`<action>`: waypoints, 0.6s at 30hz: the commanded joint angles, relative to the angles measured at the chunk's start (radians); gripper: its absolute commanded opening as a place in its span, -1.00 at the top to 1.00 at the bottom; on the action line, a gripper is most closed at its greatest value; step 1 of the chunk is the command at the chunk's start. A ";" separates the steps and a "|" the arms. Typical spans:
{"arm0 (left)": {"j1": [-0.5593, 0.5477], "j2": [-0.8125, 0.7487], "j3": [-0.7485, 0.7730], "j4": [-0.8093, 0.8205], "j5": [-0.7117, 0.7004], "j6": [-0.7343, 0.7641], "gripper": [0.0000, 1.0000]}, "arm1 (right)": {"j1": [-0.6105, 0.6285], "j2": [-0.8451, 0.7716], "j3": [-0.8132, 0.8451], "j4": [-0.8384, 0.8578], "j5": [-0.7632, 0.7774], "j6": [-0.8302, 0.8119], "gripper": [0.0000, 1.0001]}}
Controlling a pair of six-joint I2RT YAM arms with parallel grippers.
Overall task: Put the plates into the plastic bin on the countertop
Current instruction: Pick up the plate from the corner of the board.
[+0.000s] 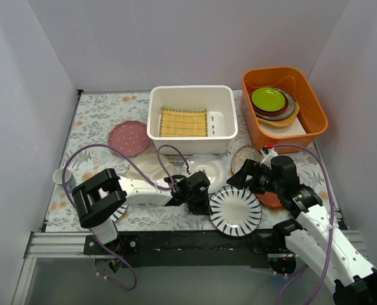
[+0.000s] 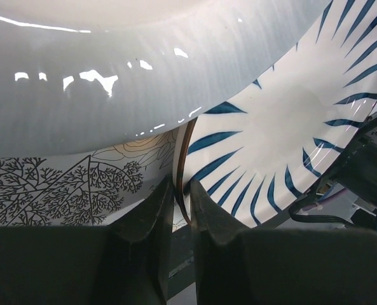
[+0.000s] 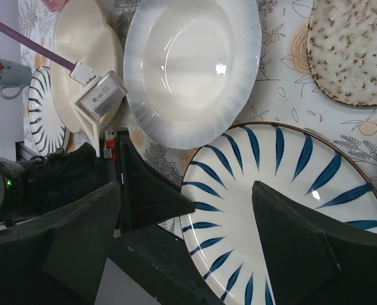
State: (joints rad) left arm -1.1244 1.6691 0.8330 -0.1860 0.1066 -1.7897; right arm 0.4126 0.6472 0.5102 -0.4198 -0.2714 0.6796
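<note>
A white plate with dark-blue stripes (image 1: 236, 211) lies at the countertop's (image 1: 99, 117) front edge. My left gripper (image 1: 204, 202) is shut on its left rim, and the left wrist view shows both fingers (image 2: 151, 219) pinching that rim (image 2: 183, 190). My right gripper (image 1: 248, 179) is open and empty just above the same plate (image 3: 271, 190). The white plastic bin (image 1: 156, 130) stands at the back and holds a yellow mat (image 1: 184, 122). The glossy white (image 1: 207, 166), cream (image 1: 151, 170), pink dotted (image 1: 129, 138), lacy (image 1: 245, 154), red-brown (image 1: 274, 201) and second striped (image 1: 119, 213) plates lie around.
An orange tub (image 1: 312, 105) at the back right holds the lime-green and brown dishes (image 1: 269, 100). A white mug (image 1: 62, 176) stands at the left. The glossy white plate (image 2: 143, 76) overhangs close beside my left gripper. White walls enclose the countertop.
</note>
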 commanded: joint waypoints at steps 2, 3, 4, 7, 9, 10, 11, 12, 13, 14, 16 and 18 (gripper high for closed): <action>-0.020 0.005 -0.055 -0.219 -0.134 0.015 1.00 | -0.003 -0.011 0.004 0.019 -0.003 -0.008 -0.81; -0.020 -0.011 -0.055 -0.227 -0.137 0.016 1.00 | -0.003 -0.011 0.002 0.019 -0.002 -0.009 -0.81; -0.020 -0.019 -0.060 -0.230 -0.139 0.016 1.00 | -0.003 -0.011 0.002 0.019 -0.003 -0.009 -0.81; -0.021 -0.051 -0.069 -0.247 -0.151 0.013 1.00 | -0.003 -0.009 -0.002 0.016 -0.002 -0.014 -0.81; -0.021 -0.071 -0.080 -0.254 -0.163 0.006 1.00 | -0.003 -0.014 -0.009 0.021 -0.008 -0.014 -0.81; -0.023 -0.090 -0.084 -0.257 -0.165 -0.002 1.00 | -0.003 -0.012 -0.012 0.019 -0.008 -0.014 -0.81; -0.021 -0.101 -0.089 -0.257 -0.165 -0.004 1.00 | -0.003 -0.015 -0.013 0.019 -0.011 -0.014 -0.81; -0.021 -0.111 -0.092 -0.257 -0.166 -0.004 1.00 | -0.003 -0.017 -0.015 0.021 -0.011 -0.014 -0.81; -0.021 -0.118 -0.095 -0.257 -0.163 -0.005 1.00 | -0.003 -0.018 -0.016 0.019 -0.012 -0.014 -0.81; -0.021 -0.132 -0.095 -0.257 -0.162 -0.002 1.00 | -0.003 -0.021 -0.019 0.019 -0.014 -0.015 -0.81; -0.023 -0.143 -0.098 -0.257 -0.153 0.003 1.00 | -0.003 -0.023 -0.021 0.016 -0.014 -0.017 -0.82; -0.025 -0.154 -0.098 -0.259 -0.143 0.010 1.00 | -0.003 -0.023 -0.022 0.012 -0.015 -0.018 -0.81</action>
State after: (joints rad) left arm -1.1419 1.5448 0.7681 -0.3153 0.0170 -1.8214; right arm 0.4126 0.6380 0.4915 -0.4213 -0.2722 0.6765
